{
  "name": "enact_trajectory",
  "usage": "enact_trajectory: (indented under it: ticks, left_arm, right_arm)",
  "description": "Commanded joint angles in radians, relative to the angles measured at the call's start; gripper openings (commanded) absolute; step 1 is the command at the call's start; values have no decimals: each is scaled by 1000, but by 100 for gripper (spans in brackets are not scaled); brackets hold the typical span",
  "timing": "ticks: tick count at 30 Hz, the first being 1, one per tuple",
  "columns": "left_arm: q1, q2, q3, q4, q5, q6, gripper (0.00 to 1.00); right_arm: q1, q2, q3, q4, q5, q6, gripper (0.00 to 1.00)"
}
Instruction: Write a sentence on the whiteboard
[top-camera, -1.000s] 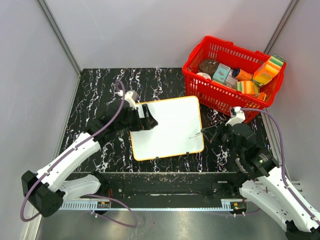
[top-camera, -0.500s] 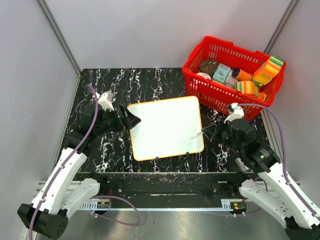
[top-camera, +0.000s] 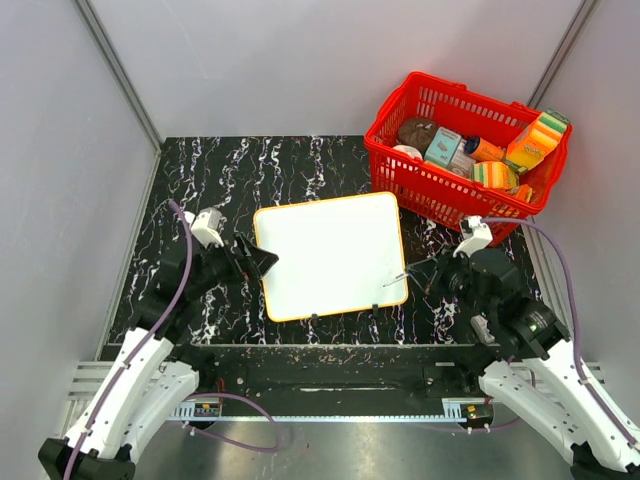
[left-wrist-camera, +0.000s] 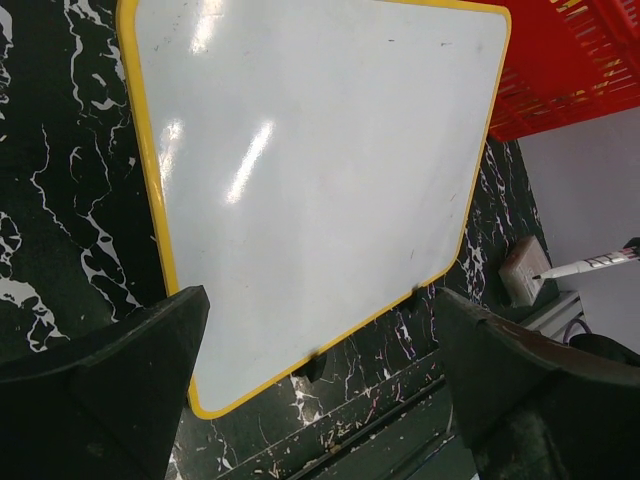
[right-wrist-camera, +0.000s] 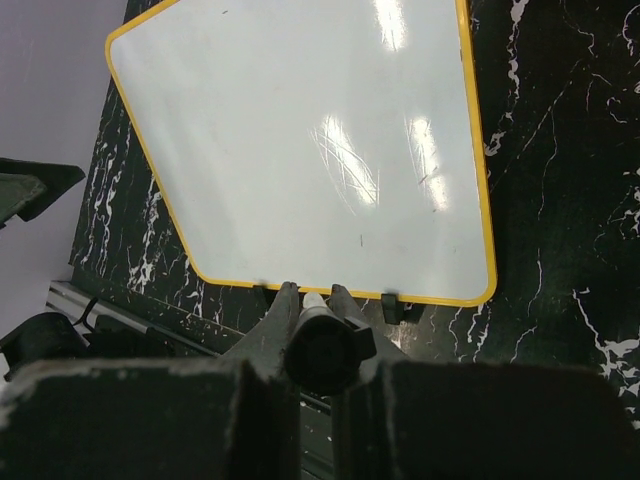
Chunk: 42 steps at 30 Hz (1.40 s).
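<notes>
Propped at a slant in the middle of the dark table (top-camera: 200, 170), just beside the red basket (top-camera: 400, 180), the whiteboard (top-camera: 330, 255) carries no writing yet. The right gripper (top-camera: 425, 271) is clamped on a marker (top-camera: 398, 277) whose tip sits near the board's right edge. The left gripper (top-camera: 258, 258) (jaws spread wide, holding nothing) hovers at the left edge. Unbraced, the board could skid under the marker's push, smearing the strokes.

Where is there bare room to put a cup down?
Bare: the table beyond the whiteboard, between left wall and red basket. Crowded: right of the whiteboard, where the right claw holds a pen beside the basket.
</notes>
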Motion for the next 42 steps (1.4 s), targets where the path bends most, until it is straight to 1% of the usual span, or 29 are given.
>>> enact_trajectory:
  ticks: [1, 3, 6, 11, 15, 17, 20, 24, 29, 32, 34, 36, 37, 42]
  left_arm:
    - [6, -55, -37, 164, -17, -5, 99]
    - [5, -46, -23, 144, -29, 4, 99]
    - [6, -23, 13, 112, -66, 44, 99]
    - [6, 20, 18, 139, -88, 87, 99]
    - [8, 72, -6, 220, -100, 92, 99]
    - [11, 126, 0, 223, -94, 112, 99]
    - [20, 163, 14, 200, -108, 135, 99]
    - [46, 136, 9, 182, -146, 132, 99]
    - [74, 88, 0, 150, -212, 130, 99]
    - [104, 117, 4, 125, -230, 127, 99]
    - [145, 148, -3, 125, -195, 116, 99]
    - [179, 152, -40, 167, -126, 95, 99]
    - [213, 148, -54, 185, -102, 86, 99]
    - [273, 152, -152, 351, 56, 50, 99]
  right_arm:
    - [2, 7, -32, 117, -25, -17, 0]
    - [2, 29, -37, 180, -28, -21, 0]
    - [2, 91, -31, 260, -74, -43, 0]
    - [2, 190, -27, 382, -119, -63, 0]
    - [2, 234, -60, 458, -128, -54, 0]
    - [2, 256, -69, 487, -130, -52, 0]
    - [2, 278, -78, 514, -125, -55, 0]
    - [0, 307, -93, 588, -148, -66, 0]
    - [2, 375, -54, 605, -180, -110, 0]
    - [2, 389, -50, 625, -183, -123, 0]
    - [2, 396, -60, 636, -185, -121, 0]
    - [2, 404, -66, 677, -194, -117, 0]
    - [2, 413, -66, 686, -199, -117, 0]
    - [2, 421, -67, 709, -225, -95, 0]
